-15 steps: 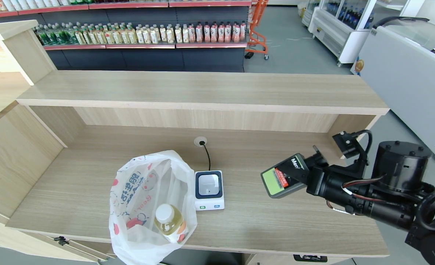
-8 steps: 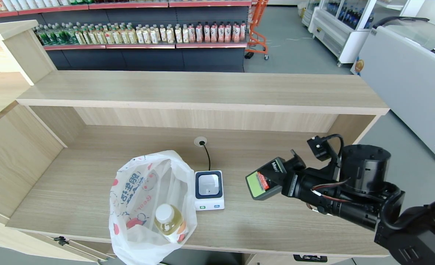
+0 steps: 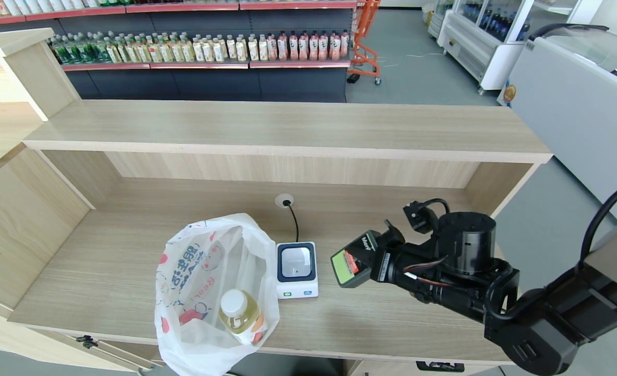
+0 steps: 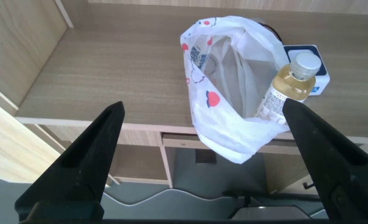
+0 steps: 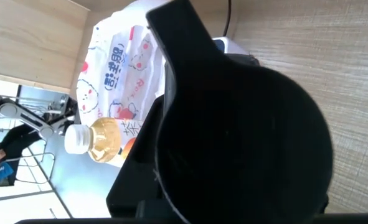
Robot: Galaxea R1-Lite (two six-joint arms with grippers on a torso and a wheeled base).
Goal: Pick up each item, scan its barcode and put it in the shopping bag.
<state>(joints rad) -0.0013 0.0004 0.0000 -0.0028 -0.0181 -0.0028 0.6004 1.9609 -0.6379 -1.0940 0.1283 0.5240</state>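
My right gripper (image 3: 377,257) is shut on a small dark box (image 3: 352,260) with a green face and a red label, held above the counter just right of the scanner (image 3: 296,269). From the right wrist the box (image 5: 233,137) looms dark and close, with the scanner (image 5: 224,45) beyond it. The white printed shopping bag (image 3: 199,271) stands open left of the scanner, holding a bottle of yellow drink (image 3: 240,310). My left gripper (image 4: 203,106) hangs open above the bag (image 4: 227,81) and bottle (image 4: 289,84), off the counter's near edge.
The scanner's black cable (image 3: 293,219) runs back to a grommet (image 3: 284,200). A raised wooden ledge (image 3: 287,128) walls the counter's far side and a side panel (image 3: 21,219) closes the left. Bare counter (image 3: 105,266) lies left of the bag.
My right arm has carried the box leftward, from a short way further right to just beside the scanner. Bag, bottle and scanner have stayed put.
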